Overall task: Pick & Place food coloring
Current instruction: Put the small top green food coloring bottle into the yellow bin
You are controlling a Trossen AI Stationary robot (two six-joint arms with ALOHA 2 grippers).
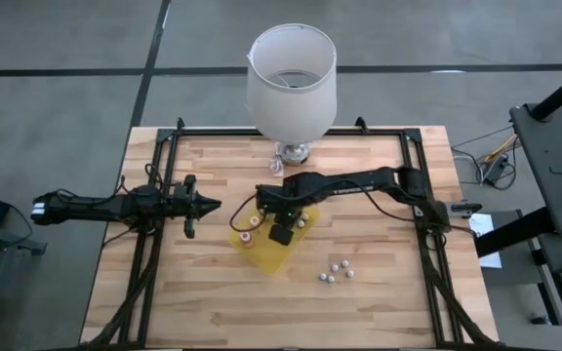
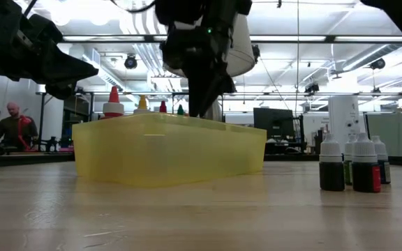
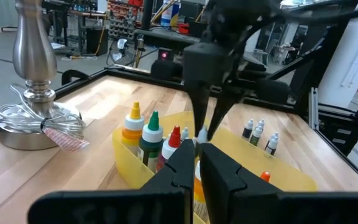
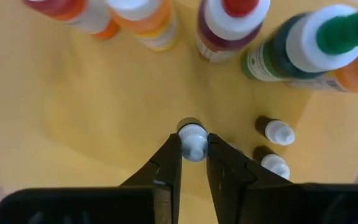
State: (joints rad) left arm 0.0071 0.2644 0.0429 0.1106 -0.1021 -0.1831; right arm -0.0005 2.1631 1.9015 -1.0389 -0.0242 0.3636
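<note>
Two dark fingers (image 4: 171, 163) of the right gripper (image 4: 194, 163) pinch a small white-capped food coloring bottle (image 4: 194, 138) over the yellow tray (image 4: 55, 124).
Near the desk's middle: lower straight, release only once it stands; left gripper (image 1: 206, 206) waits closed, empty.

A robotics lab: exposed ceiling ducts (image 2: 145, 56), strip lights (image 2: 340, 38), monitors (image 2: 274, 120) behind

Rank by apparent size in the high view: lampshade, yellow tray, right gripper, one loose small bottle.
1. lampshade
2. yellow tray
3. right gripper, over the tray
4. small bottle
Caveat: the lampshade sits nearer the camera, so it looks inflated.
</note>
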